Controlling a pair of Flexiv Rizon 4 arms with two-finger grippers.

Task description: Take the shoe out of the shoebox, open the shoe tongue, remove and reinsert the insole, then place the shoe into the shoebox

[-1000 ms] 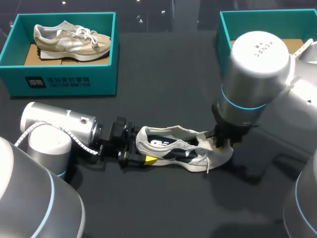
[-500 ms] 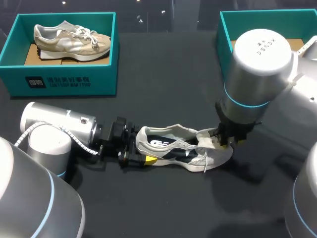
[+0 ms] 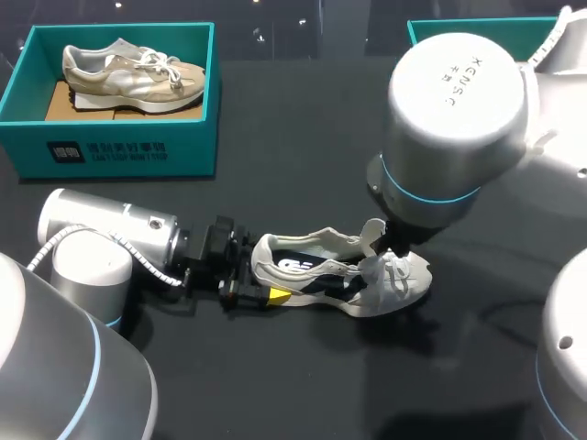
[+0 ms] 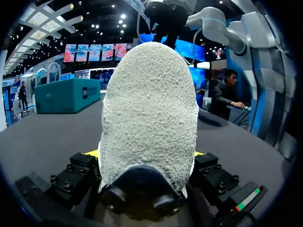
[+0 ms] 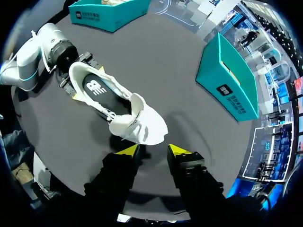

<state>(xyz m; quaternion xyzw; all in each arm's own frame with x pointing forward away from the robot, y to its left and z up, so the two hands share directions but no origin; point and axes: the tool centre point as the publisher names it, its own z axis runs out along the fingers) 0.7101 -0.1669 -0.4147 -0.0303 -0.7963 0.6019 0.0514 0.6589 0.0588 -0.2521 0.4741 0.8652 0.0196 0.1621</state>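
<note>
The left arm lies low and nearly level, pointing at the heel of the shoe. Its hand is clamped on that heel, one finger pressed on each side. The right arm stands steeply over the shoe's toe, wrist turned downward. Its hand hangs just off the toe, fingers parted with nothing between them.

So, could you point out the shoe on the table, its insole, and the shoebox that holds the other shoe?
shoe [image 5: 147,126]: right wrist view, on its pale toe end.
insole [image 5: 97,87]: right wrist view, on the dark heel part.
shoebox [image 3: 119,151]: head view, on its teal front wall.
</note>
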